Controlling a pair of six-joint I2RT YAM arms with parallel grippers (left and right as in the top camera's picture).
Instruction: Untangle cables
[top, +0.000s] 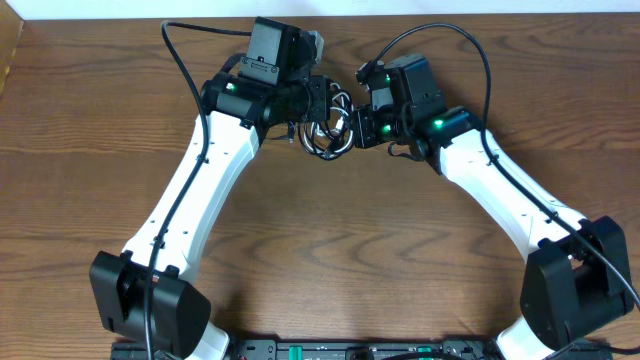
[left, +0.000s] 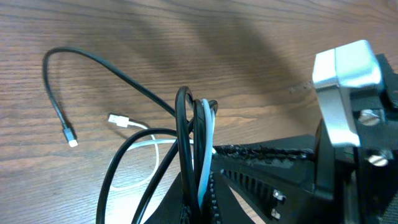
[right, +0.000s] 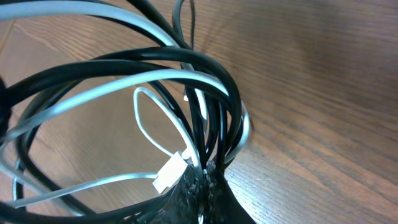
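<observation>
Overhead view: the left gripper (top: 318, 108) and right gripper (top: 352, 128) meet at the far middle of the wooden table (top: 330, 250). The cables (top: 328, 140) sit in a tangled loop between them. How the jaws stand cannot be told from this view.

Left wrist view: the left gripper (left: 200, 193) is closed on several upright strands, with the black cable (left: 182, 137) and white cable (left: 206, 143) side by side. A free length of the black cable curves away over the table to a small black plug (left: 71, 140). A white plug (left: 115, 118) lies near it, not touching.

Right wrist view: the right gripper (right: 200, 186) is clamped on a bunch of black and white loops gathered at its tips. A white connector (right: 169, 175) rests just beside those tips.
</observation>
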